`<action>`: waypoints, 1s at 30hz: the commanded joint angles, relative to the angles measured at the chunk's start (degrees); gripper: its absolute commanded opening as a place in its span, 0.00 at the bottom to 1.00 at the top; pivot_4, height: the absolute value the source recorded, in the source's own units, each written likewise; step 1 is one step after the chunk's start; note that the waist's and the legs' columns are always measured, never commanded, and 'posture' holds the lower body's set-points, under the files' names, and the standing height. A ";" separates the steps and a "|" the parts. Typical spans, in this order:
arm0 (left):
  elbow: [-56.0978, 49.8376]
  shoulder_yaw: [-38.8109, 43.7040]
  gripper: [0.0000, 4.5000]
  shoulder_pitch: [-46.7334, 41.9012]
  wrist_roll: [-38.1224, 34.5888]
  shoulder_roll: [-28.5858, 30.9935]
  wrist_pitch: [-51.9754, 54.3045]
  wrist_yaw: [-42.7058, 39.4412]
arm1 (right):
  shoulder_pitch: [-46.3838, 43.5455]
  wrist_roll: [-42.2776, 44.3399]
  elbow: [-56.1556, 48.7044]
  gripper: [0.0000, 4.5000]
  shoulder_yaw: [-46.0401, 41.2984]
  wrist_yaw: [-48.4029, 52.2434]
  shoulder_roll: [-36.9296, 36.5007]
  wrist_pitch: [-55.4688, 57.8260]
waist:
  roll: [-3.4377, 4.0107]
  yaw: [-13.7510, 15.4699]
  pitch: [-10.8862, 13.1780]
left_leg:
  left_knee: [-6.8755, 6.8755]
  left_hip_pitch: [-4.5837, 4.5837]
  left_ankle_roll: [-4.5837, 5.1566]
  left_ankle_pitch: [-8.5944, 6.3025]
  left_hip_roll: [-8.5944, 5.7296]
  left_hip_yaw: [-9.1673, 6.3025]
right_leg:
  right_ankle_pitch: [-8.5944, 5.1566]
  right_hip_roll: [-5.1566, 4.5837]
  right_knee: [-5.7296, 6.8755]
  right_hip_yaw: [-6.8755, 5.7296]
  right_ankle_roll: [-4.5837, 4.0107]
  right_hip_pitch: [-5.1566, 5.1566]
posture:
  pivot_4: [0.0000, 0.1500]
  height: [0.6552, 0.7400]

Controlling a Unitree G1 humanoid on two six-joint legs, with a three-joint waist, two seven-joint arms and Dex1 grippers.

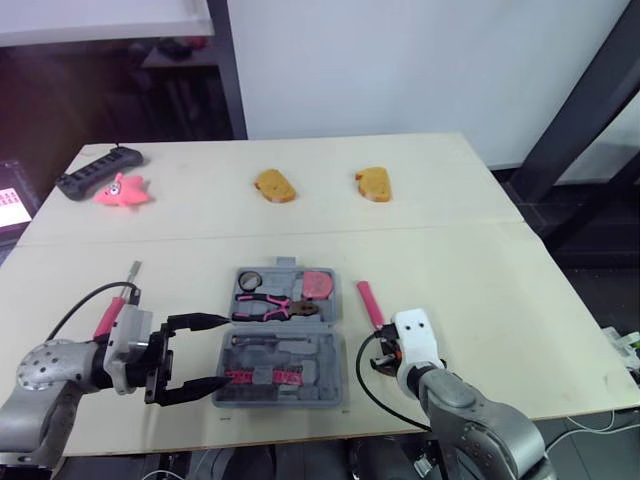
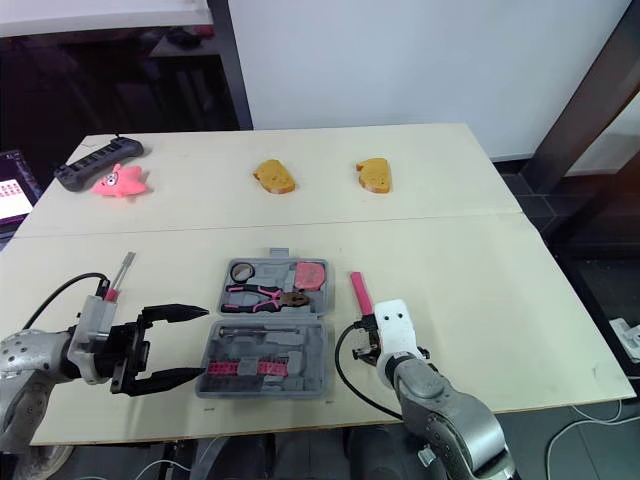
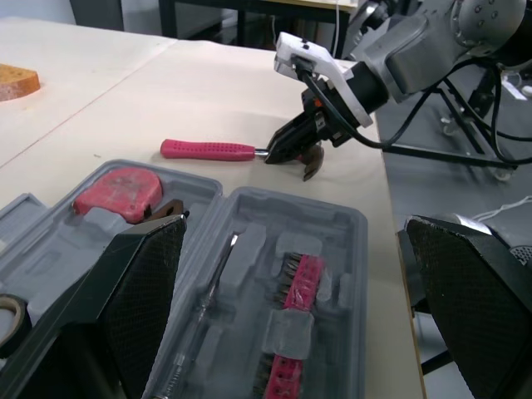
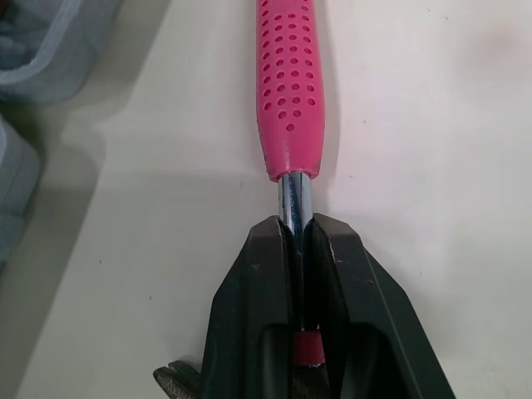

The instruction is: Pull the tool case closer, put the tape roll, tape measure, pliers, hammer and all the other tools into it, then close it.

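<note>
Left eye view: shows the tool case [image 1: 325, 385] lying open near the front edge of the surface [image 1: 480, 260], with the tape roll [image 1: 248, 279], pliers [image 1: 272, 303] and tape measure [image 1: 318, 286] seated in its far half. Places the hammer [image 1: 370, 303] just right of the case, flat on the surface, pink grip pointing away from the robot. Finds the left gripper [image 1: 222, 350] beside the case's left edge, jaws wide apart and empty. Further left, picks out a pink-handled screwdriver [image 1: 122, 293] lying loose, not yet packed.

Left wrist view: looks across the case's near half, which holds a slim screwdriver [image 3: 208, 299] and a pink bit rack [image 3: 295, 307], to the right gripper [image 3: 291, 151] pinching the hammer close to its head.

Right wrist view: confirms those jaws clamped on the bare steel shaft, right where the pink grip ends.

Looks risky for the lift. Thin round steel, with the long grip hanging out ahead, seems likely to roll or droop in the jaws and clip the case wall or the pliers. Could also shove the unheld case out of place.
</note>
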 commanded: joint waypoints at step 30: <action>15.00 16.81 1.00 10.77 0.05 5.60 -3.59 -7.85 | -54.00 0.81 2.21 0.02 28.20 46.00 -7.14 16.92 | 0.58 -0.85 0.58 | -0.10 -0.16 0.05 -0.03 0.01 -0.01 | 0.02 -0.06 0.00 -0.12 0.04 -0.28 | 1.00 1.00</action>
